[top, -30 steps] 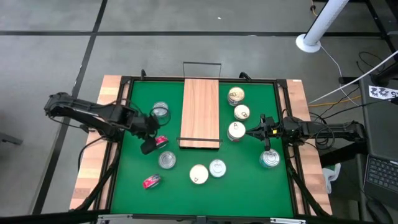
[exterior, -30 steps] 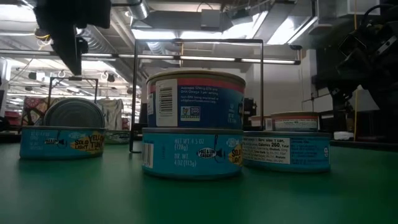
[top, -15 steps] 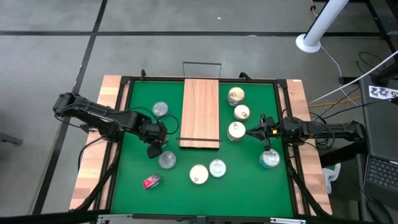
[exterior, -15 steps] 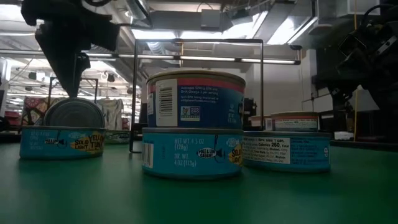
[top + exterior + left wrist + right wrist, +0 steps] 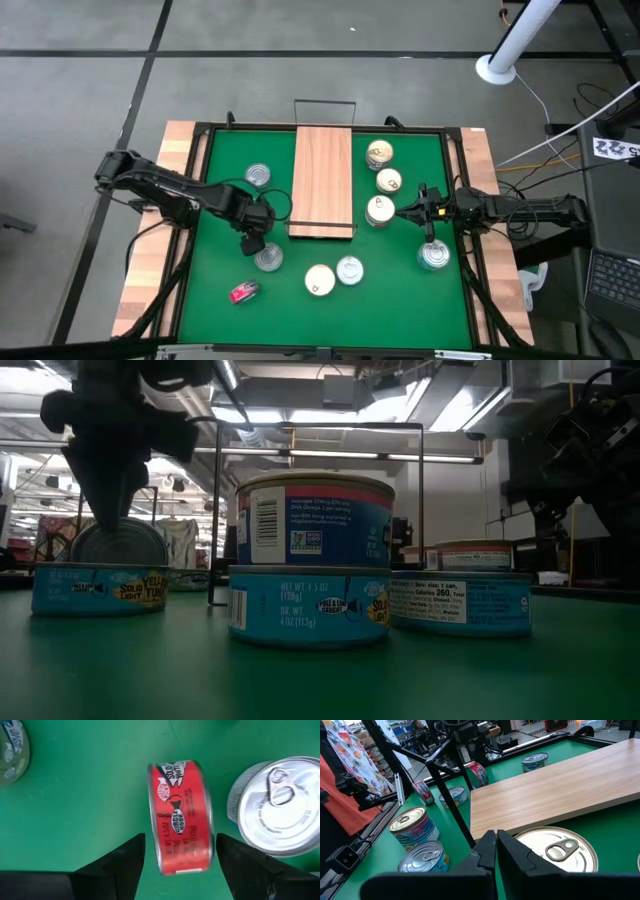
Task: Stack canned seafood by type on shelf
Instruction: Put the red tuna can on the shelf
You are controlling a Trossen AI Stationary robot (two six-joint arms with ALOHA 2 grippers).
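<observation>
The wooden shelf (image 5: 322,180) at upper centre of the green tabletop (image 5: 410,295) stands bare, so the sorting of the canned seafood has, on this evidence, scarcely begun. In the overhead picture the left claw (image 5: 254,222) reaches in from the left edge, just left of the shelf's lower end, its fingers spread wide on either side of a red-labelled tin (image 5: 181,817) that stands on its rim; the wrist picture shows both fingers apart from the tin, nothing gripped yet. A silver-topped tin (image 5: 268,258) lies just below that claw, another silver one (image 5: 258,176) above it, and a second red tin (image 5: 243,292) at lower left. Three cream-gold tins (image 5: 380,181) line the shelf's right side; a cream tin (image 5: 319,280) and a silver one (image 5: 349,269) sit at lower centre, the larger silver tin (image 5: 434,256) at lower right. The right claw (image 5: 404,212), clenched on nothing, waits right of the shelf beside the lowest gold tin. Every tin remains to be shelved.
</observation>
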